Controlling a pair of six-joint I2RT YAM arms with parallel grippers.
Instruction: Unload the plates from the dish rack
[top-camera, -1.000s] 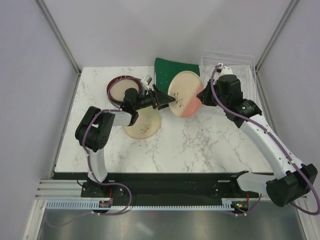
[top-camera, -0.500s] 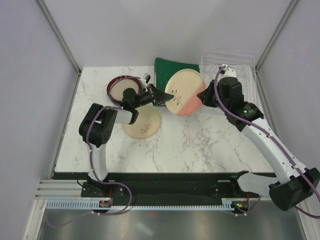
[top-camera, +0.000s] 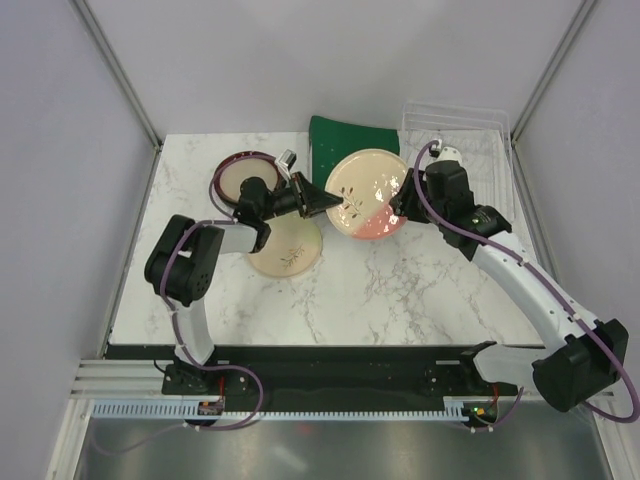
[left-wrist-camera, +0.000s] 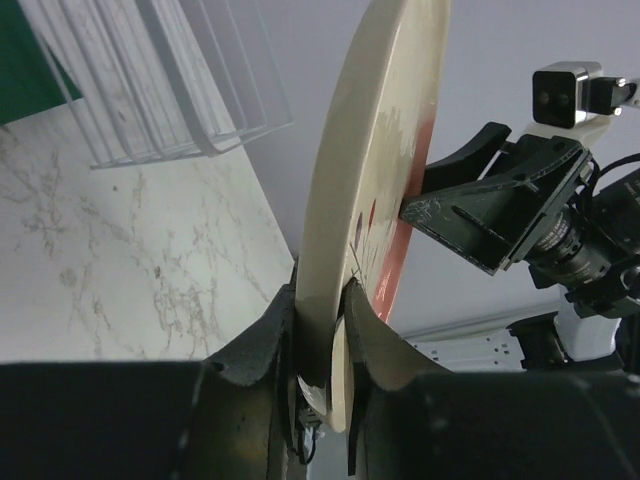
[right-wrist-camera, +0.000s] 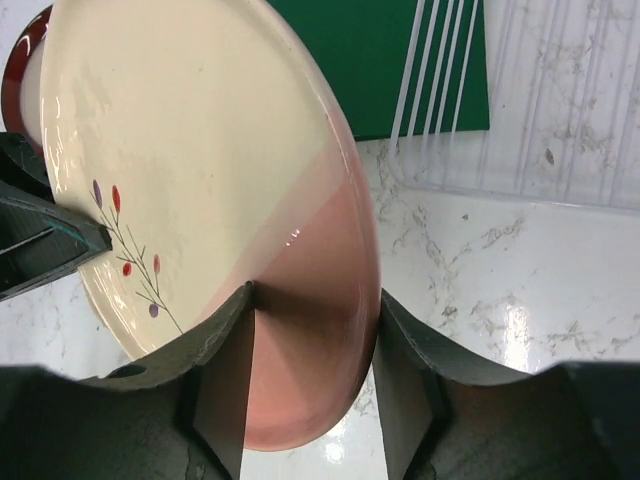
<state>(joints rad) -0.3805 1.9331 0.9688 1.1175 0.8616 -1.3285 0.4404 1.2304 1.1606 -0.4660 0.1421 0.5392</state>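
Note:
A cream-and-pink plate (top-camera: 368, 193) with a sprig motif hangs tilted above the table's middle. My left gripper (top-camera: 325, 203) is shut on its cream rim; in the left wrist view the plate (left-wrist-camera: 380, 150) stands edge-on, pinched between the fingers of that gripper (left-wrist-camera: 320, 300). My right gripper (top-camera: 400, 205) is open, and the plate's pink edge (right-wrist-camera: 310, 340) lies between the spread fingers of that gripper (right-wrist-camera: 314, 295), with a gap at the right finger. The clear dish rack (top-camera: 470, 125) stands at the back right, and I see no plates in it.
A plate with a dark-red rim (top-camera: 240, 175) lies at the back left. A cream sprig plate (top-camera: 285, 250) lies under my left arm. A green binder (top-camera: 340, 135) lies flat beside the rack. Grey walls close in the table.
My left gripper has closed on the plate's cream rim. My right gripper, shut on the pink edge before, has opened. The plate has shifted slightly and turned its face more upward.

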